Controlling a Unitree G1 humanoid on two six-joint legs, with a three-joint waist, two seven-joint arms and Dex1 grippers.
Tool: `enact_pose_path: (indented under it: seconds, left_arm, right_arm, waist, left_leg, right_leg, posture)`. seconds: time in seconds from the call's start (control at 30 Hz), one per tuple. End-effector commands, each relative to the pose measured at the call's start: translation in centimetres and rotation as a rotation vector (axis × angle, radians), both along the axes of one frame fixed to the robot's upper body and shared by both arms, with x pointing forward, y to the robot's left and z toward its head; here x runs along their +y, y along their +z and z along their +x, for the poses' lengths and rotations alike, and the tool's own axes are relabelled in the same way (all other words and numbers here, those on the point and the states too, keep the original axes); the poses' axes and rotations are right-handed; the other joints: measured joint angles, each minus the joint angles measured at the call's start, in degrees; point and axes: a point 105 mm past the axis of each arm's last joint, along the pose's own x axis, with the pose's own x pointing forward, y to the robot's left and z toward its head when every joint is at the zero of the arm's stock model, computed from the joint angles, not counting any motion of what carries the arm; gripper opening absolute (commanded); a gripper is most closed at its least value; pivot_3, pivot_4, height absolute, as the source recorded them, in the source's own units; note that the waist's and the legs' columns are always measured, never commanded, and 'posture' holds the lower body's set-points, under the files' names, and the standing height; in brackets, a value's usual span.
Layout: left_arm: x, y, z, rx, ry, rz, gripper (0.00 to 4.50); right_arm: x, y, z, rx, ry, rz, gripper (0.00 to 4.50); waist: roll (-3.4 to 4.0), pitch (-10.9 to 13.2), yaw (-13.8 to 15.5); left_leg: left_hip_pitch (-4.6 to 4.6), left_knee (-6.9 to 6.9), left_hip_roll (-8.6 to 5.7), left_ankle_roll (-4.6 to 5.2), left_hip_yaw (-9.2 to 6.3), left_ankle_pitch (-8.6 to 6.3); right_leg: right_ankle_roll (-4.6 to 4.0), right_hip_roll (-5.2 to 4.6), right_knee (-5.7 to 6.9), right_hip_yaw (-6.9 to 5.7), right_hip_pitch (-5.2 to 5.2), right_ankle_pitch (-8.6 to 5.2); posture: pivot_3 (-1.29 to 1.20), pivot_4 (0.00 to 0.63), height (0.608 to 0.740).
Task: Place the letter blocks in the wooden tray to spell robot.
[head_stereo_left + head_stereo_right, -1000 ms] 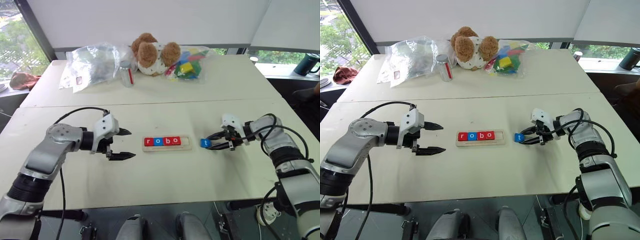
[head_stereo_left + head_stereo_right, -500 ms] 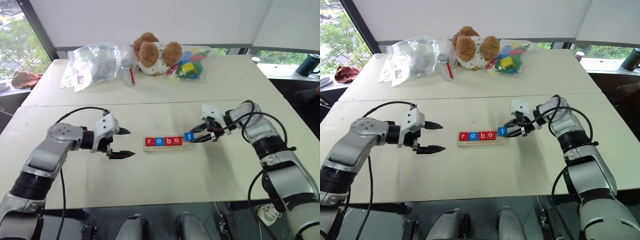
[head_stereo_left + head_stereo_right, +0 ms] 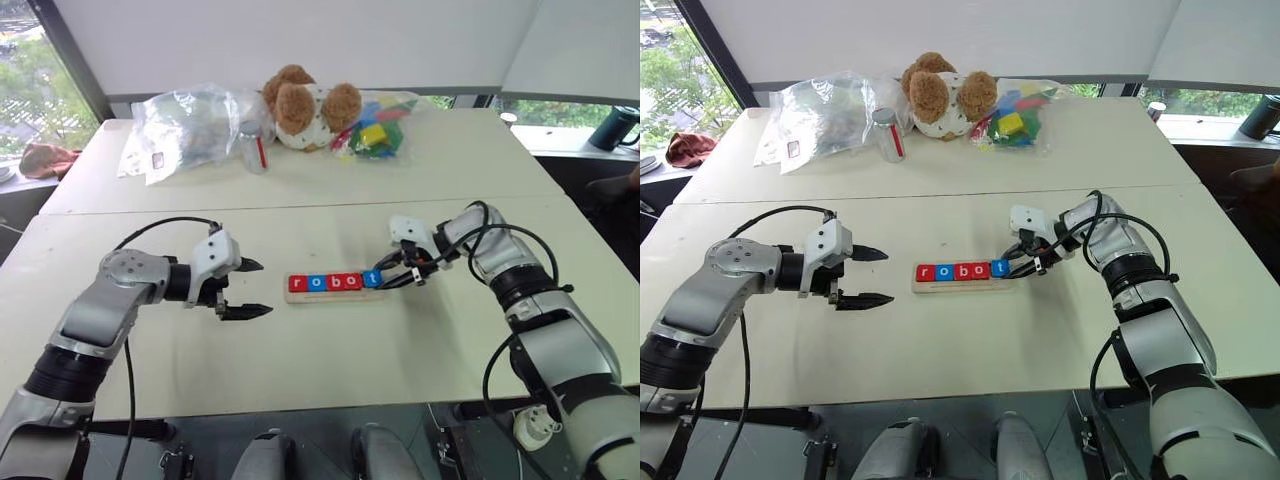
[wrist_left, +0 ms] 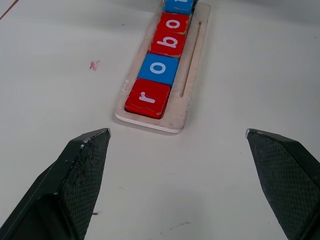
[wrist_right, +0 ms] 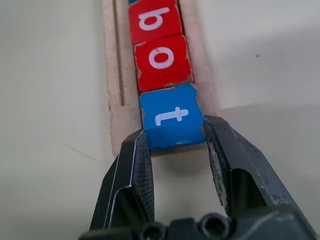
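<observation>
Wooden tray (image 3: 334,294) mid-surface, nearer the front edge, holds r, o, b, o blocks (image 3: 324,283) in a row. Right tool (image 5: 175,150) clamped on the blue t block (image 5: 171,116), which sits at the tray's right end touching the last red o. Left tool (image 3: 247,288) spread wide, empty, just left of the tray. Teddy bear (image 3: 302,107), plastic bags (image 3: 190,125), jar (image 3: 254,146), bagged toy blocks (image 3: 377,130) along the far edge, close together; nothing blocks the tray.

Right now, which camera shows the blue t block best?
The right wrist view: the t block is big there, its letter clear, pinched by the right gripper at the wooden tray's end. The eye views show it tiny; the left wrist view shows just its edge.
</observation>
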Motion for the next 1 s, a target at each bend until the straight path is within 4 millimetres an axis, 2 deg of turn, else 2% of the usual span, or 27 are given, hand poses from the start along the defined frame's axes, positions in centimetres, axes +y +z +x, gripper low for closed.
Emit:
enact_pose_path:
  seconds: [0.03,0.3,0.37,0.53,0.77,0.9,1.0]
  left_arm:
    - [-0.4,0.9,-0.2,-0.046,-0.018,-0.009,4.5]
    - [-0.5,0.7,-0.2,-0.049,-0.012,-0.005,4.5]
    - [-0.5,0.6,-0.1,-0.049,-0.01,-0.004,4.5]
    - [-0.5,0.6,0.0,-0.051,-0.007,-0.007,4.5]
    - [-0.6,0.8,0.3,-0.061,-0.007,-0.011,4.5]
    - [-0.6,0.8,0.4,-0.061,-0.008,-0.013,4.5]
    - [-0.7,0.9,0.5,-0.061,-0.011,-0.016,4.5]
  right_arm:
    - [0.6,1.0,0.1,-0.026,0.041,-0.006,1.1]
    - [1.0,0.6,0.1,-0.009,0.042,-0.015,1.1]
    - [1.2,0.9,0.2,-0.011,0.033,-0.001,2.15]
    - [1.2,2.0,0.5,-0.023,0.009,0.036,4.45]
    - [0.5,4.7,0.8,-0.072,-0.052,0.109,4.45]
    - [-1.5,4.2,1.4,-0.145,-0.114,0.054,4.45]
    - [-1.9,3.7,1.8,-0.167,-0.14,0.041,4.45]
  waist:
    - [0.0,0.0,0.0]
    - [0.0,0.0,-0.07]
    - [0.0,0.0,-0.07]
    - [0.0,0.0,-0.07]
    - [0.0,0.0,0.1]
    - [0.0,0.0,0.15]
    - [0.0,0.0,0.02]
  left_leg:
    - [0.0,0.0,0.0,0.0,0.0,0.0]
    - [0.01,0.0,0.0,-0.01,-0.01,0.0]
    - [0.0,0.0,0.0,-0.01,0.0,0.0]
    - [0.0,0.0,0.0,-0.01,0.0,0.01]
    - [-0.02,0.0,0.0,-0.02,-0.01,0.01]
    - [-0.03,0.0,0.0,-0.01,-0.01,0.01]
    - [-0.02,0.0,0.0,-0.02,-0.01,0.01]
  right_leg:
    - [0.0,0.0,0.0,-0.01,0.0,0.0]
    - [0.0,0.0,0.0,0.0,0.0,0.0]
    - [0.0,0.0,0.0,-0.01,0.0,0.0]
    - [0.0,0.0,0.01,0.0,0.0,0.0]
    - [0.0,0.0,0.0,-0.01,-0.02,0.0]
    - [0.0,-0.02,0.0,0.0,-0.02,0.0]
    - [0.0,-0.02,0.0,-0.01,-0.02,0.0]
  posture:
    - [0.0,0.15,0.74]
    - [0.0,0.15,0.74]
    - [0.0,0.15,0.74]
    - [0.0,0.15,0.74]
    - [0.0,0.15,0.74]
    - [0.0,0.15,0.74]
    - [0.0,0.15,0.74]
